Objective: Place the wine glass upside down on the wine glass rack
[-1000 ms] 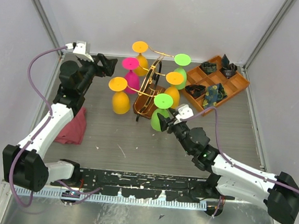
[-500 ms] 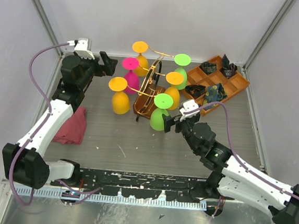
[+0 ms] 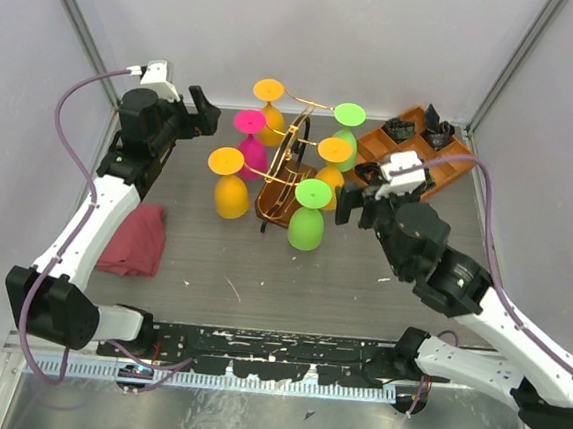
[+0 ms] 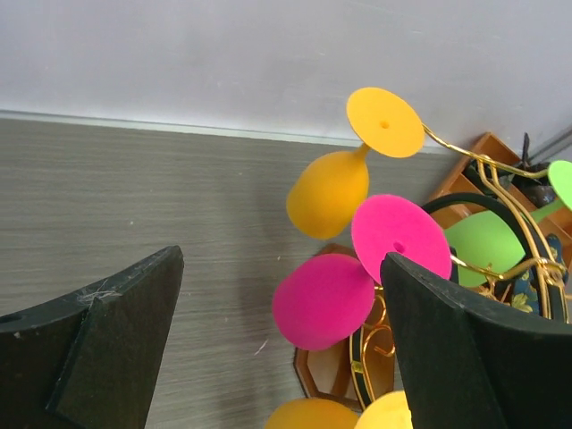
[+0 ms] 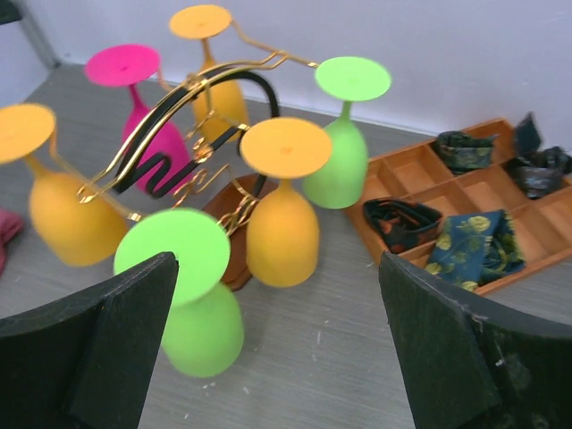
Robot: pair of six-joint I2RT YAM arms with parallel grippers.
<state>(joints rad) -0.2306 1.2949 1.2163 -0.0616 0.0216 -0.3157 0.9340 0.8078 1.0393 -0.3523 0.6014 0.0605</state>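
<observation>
1. Wine glass rack [image 3: 286, 164]: stands mid-table, six glasses hanging inverted from its arms
2. Green wine glass [image 3: 307, 221]: upside down at the rack's near end
3. Left gripper [image 3: 203, 114], right gripper [image 3: 356, 201]: both released, jaws wide, grasping nothing

Left fingers [image 4: 94, 353] and right fingers [image 5: 89, 349] both spread wide, empty.

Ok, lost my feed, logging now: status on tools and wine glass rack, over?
Left tool open, empty, left of wine glass rack. Right tool open, empty, beside near green wine glass. Six glasses upside down on rack. Nothing blocking.
</observation>
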